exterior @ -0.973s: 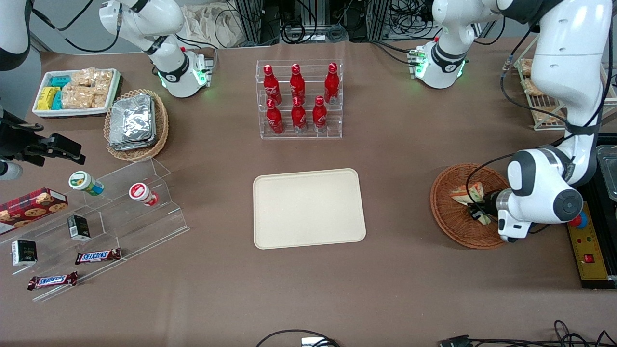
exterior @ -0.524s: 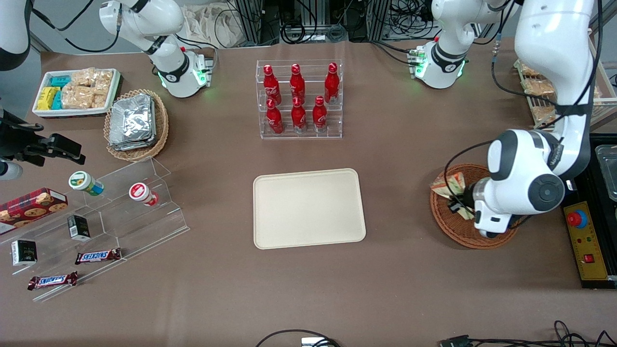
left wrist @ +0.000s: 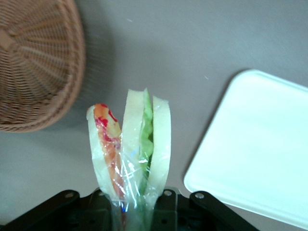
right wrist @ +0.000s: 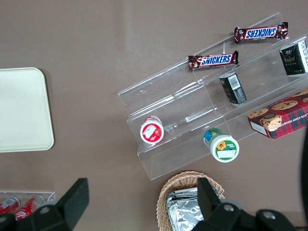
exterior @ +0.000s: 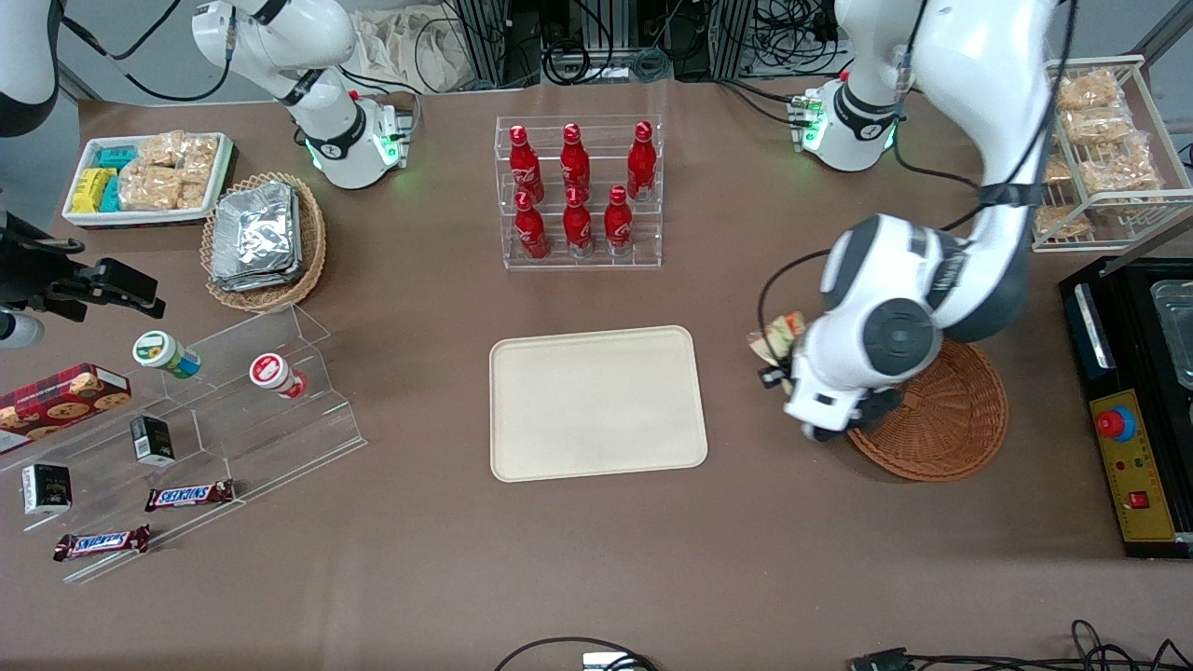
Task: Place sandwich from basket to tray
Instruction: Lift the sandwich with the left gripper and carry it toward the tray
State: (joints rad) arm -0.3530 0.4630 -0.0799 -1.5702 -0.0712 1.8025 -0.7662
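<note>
We see the left arm's gripper (exterior: 776, 365) held above the bare tabletop (exterior: 596, 559), between the tray (exterior: 596, 403) and the basket (exterior: 941, 419), with its fingers clenched on the sandwich (exterior: 777, 337). The sandwich is clear of the basket and is not yet over the tray; in the front view it shows just beside the arm's white wrist housing, nearer the tray than the basket is.

In the wrist view the sandwich (left wrist: 130, 154) stands on edge, its wrapped base pinched low in the gripper (left wrist: 131, 211). We can make out three pale bread slices with an orange-red layer next to one outer slice and green leaf between the other two, all under clear wrap. The woven basket (left wrist: 38, 62) lies off to one side of it and a rounded corner of the tray (left wrist: 255, 149) to the other, with brown tabletop showing between them.

The basket holds nothing that we can see, and the tray's cream surface is bare.
</note>
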